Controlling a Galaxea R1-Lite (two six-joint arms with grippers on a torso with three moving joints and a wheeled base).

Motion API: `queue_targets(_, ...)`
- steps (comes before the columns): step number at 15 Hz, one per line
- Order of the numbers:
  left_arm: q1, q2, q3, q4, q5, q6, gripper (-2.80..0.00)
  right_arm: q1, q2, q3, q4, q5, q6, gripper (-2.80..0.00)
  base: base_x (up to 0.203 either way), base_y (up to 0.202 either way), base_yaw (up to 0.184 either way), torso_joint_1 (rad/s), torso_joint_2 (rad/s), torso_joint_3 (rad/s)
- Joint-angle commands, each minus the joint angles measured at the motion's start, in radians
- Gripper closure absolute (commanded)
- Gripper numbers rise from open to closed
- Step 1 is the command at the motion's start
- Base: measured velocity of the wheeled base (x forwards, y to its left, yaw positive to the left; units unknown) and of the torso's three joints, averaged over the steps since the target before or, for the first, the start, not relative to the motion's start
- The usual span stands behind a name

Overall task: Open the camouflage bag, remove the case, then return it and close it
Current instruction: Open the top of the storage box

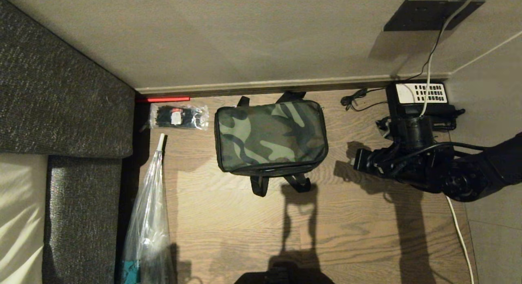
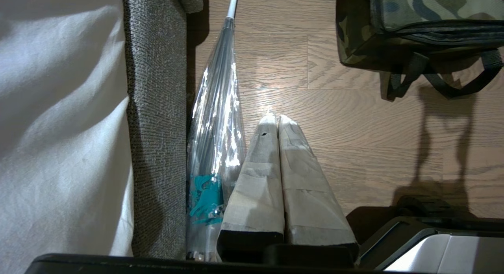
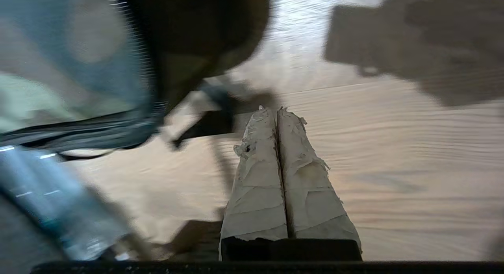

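Observation:
The camouflage bag (image 1: pixel 269 137) lies on the wooden floor with its lid down and its black straps (image 1: pixel 281 184) trailing toward me. It also shows at the edge of the left wrist view (image 2: pixel 425 14) and blurred in the right wrist view (image 3: pixel 78 69). The case is out of view. My right gripper (image 1: pixel 359 159) hangs a little to the right of the bag, pointing at it, apart from it. Its taped fingers are pressed together on nothing (image 3: pixel 275 110). My left gripper (image 2: pixel 275 117) is shut and empty, parked low over the floor, well short of the bag.
A black telephone (image 1: pixel 420 94) with a white keypad and cables sits by the wall behind my right arm. A white cable (image 1: pixel 458 235) runs along the floor at right. A wrapped umbrella (image 1: pixel 151 218), a packet of black items (image 1: pixel 178 116) and a grey sofa (image 1: pixel 61 112) line the left.

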Motion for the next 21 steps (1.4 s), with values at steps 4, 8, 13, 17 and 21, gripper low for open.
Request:
queue_targets(4, 0.000, -0.002, 0.000, 0.000, 0.000, 0.000, 0.00, 0.059, 0.024, -0.023, -0.047, 0.081, 0.042, -2.80, 0.000, 0.000, 0.000, 0.000, 0.00, 0.000)
queue_targets(8, 0.000, -0.002, 0.000, 0.000, 0.000, 0.000, 0.00, 0.103, 0.055, -0.051, -0.136, 0.086, 0.201, -2.80, 0.000, 0.000, 0.000, 0.000, 0.00, 0.000)
queue_targets(13, 0.000, -0.002, 0.000, 0.000, 0.000, 0.000, 0.00, 0.109, 0.123, -0.077, -0.218, 0.084, 0.218, -2.80, 0.000, 0.000, 0.000, 0.000, 0.00, 0.000)
queue_targets(17, 0.000, -0.002, 0.001, 0.000, 0.000, 0.000, 0.00, 0.116, 0.145, -0.134, -0.221, 0.085, 0.346, -2.80, 0.000, 0.000, 0.000, 0.000, 0.00, 0.000)
queue_targets(21, 0.000, -0.002, 0.000, 0.000, 0.000, 0.000, 0.00, 0.142, 0.144, -0.147, -0.258, 0.084, 0.450, -2.80, 0.000, 0.000, 0.000, 0.000, 0.00, 0.000)
